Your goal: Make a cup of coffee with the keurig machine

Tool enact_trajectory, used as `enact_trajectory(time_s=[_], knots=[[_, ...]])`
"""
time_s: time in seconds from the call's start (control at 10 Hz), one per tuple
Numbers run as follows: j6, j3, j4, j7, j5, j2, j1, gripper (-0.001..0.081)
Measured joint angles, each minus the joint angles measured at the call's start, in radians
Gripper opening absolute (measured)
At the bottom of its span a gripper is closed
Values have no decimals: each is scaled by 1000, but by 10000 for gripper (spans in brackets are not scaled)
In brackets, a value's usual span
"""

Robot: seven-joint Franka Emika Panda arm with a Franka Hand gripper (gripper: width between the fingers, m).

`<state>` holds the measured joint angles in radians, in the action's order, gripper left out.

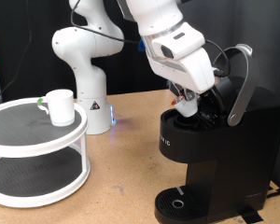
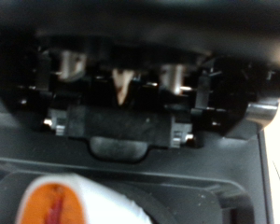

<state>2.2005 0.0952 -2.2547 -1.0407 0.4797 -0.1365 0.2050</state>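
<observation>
The keurig machine [image 1: 215, 149] stands at the exterior view's right with its silver-grey lid handle [image 1: 241, 84] raised and the pod chamber open. My gripper [image 1: 186, 99] is down at that open chamber, its fingertips in view. A small white pod with an orange-red top [image 2: 61, 201] lies close under the wrist camera, before the machine's dark inner parts [image 2: 121, 121]; it is held between my fingers. The white cup [image 1: 59, 105] stands on a round white two-tier stand [image 1: 37, 149] at the left, far from the gripper.
The white arm base [image 1: 84, 75] stands behind the stand on the wooden table [image 1: 121, 177]. The machine's round drip tray [image 1: 180, 201] has nothing on it. A black curtain closes the back.
</observation>
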Motion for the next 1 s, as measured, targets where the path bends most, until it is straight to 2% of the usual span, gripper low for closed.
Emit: enact_trajectory(time_s=[1.0], knots=[[19,1,-9,-9,-19,28,-1,57]])
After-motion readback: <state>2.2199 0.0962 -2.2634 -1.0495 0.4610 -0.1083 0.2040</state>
